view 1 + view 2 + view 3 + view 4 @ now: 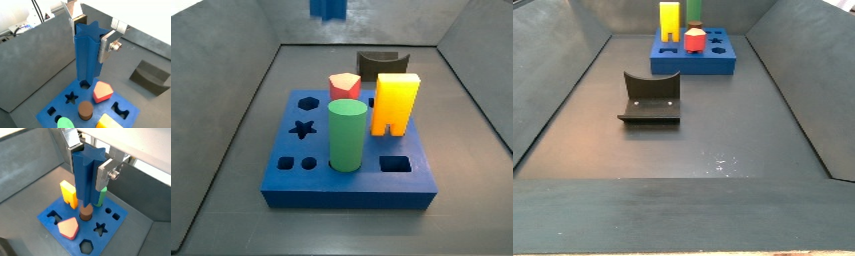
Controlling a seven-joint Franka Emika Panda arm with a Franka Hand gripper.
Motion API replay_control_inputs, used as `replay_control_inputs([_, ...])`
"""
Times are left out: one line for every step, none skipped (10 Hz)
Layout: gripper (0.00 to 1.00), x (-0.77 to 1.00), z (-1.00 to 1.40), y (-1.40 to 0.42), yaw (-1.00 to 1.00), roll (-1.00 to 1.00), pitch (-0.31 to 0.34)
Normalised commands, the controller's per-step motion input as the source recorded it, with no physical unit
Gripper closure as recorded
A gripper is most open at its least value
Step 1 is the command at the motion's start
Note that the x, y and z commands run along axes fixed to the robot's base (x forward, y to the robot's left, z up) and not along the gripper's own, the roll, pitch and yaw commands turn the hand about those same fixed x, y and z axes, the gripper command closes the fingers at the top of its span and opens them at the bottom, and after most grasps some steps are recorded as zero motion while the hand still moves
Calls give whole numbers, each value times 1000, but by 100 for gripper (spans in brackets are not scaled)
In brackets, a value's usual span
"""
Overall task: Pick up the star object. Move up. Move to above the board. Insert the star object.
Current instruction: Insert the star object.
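Note:
My gripper (pixel 88 40) is shut on the star object (pixel 87 55), a tall dark blue star-section prism, gripped near its top and hanging upright; both wrist views show this (pixel 85 183). It hangs high above the board (pixel 52 114), a flat royal-blue block. In a side view only the prism's lower end (pixel 327 8) shows, at the top edge above the board's far side (pixel 345 190). The star hole (pixel 71 96) is open and also shows in the wrist view (pixel 100 228) and in a side view (pixel 302 128).
On the board stand a green cylinder (pixel 346 135), a yellow block (pixel 394 103), a red pentagon block (pixel 345 86) and a brown round peg (pixel 85 110). The fixture (pixel 649 98) stands on the floor beside the board. Grey walls (pixel 245 120) enclose the floor.

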Motion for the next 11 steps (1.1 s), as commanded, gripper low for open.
replay_control_inputs([100,-237,-720,-71,0,-86,-180])
replay_control_inputs([100,-243,-686,-49,0,-101,-187])
replay_control_inputs([100,-151,-649,-37,0,-131,-164])
replay_control_inputs([100,-126,-649,-57,3,-96,-151])
replay_control_inputs([100,-114,-646,-106,9,-49,-140])
replay_control_inputs([100,-29,-563,-129,40,-71,-126])
replay_control_inputs([100,0,-500,-160,20,-1,-50])
replay_control_inputs([100,0,-306,-149,49,76,0])
replay_control_inputs([100,6,-191,-123,57,221,97])
replay_control_inputs([100,0,-194,-103,9,259,123])
replay_control_inputs([100,0,-243,-94,0,249,104])
